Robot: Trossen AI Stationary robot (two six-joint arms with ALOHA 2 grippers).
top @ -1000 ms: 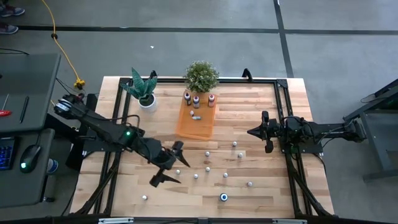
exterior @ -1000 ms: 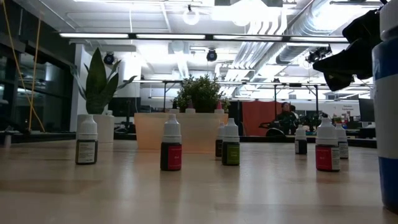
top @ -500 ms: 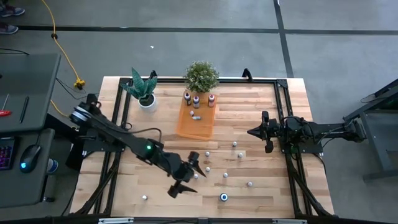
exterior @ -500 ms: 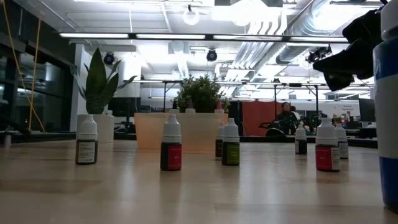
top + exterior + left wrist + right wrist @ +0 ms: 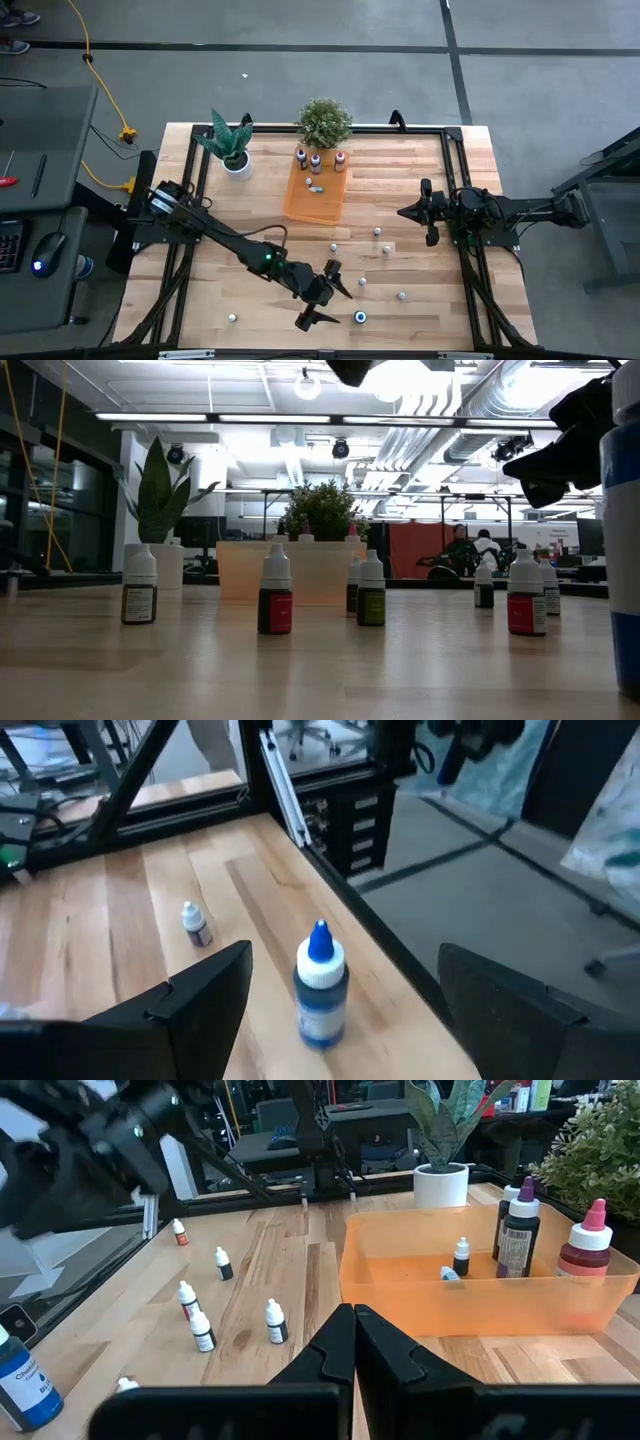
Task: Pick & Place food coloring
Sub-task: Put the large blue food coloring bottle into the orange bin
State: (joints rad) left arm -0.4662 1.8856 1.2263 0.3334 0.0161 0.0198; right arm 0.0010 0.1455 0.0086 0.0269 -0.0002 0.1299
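A large blue food coloring bottle (image 5: 360, 317) with a white collar and blue tip stands near the table's near edge. My left gripper (image 5: 333, 303) hovers open just left of it. In the left wrist view the bottle (image 5: 321, 988) stands ahead, between the lines of the two fingers (image 5: 200, 1005), and nothing touches it. Several tiny white-capped bottles (image 5: 362, 282) stand scattered on the wood, seen upright in the low view (image 5: 275, 596). An orange tray (image 5: 328, 205) holds three taller bottles (image 5: 316, 160) and two tiny ones. My right gripper (image 5: 355, 1325) waits shut at the table's right.
One potted plant stands at the far edge behind the tray, another to the left of the tray's far end. A black frame rail (image 5: 459, 170) runs around the table. One tiny bottle (image 5: 232, 317) stands alone near the front left. People sit far off in the room (image 5: 462, 546).
My left gripper has swept toward the table's right and near edges and sunk lower, closing in on the large blue bottle; its fingers have stayed open. No bottle has moved.
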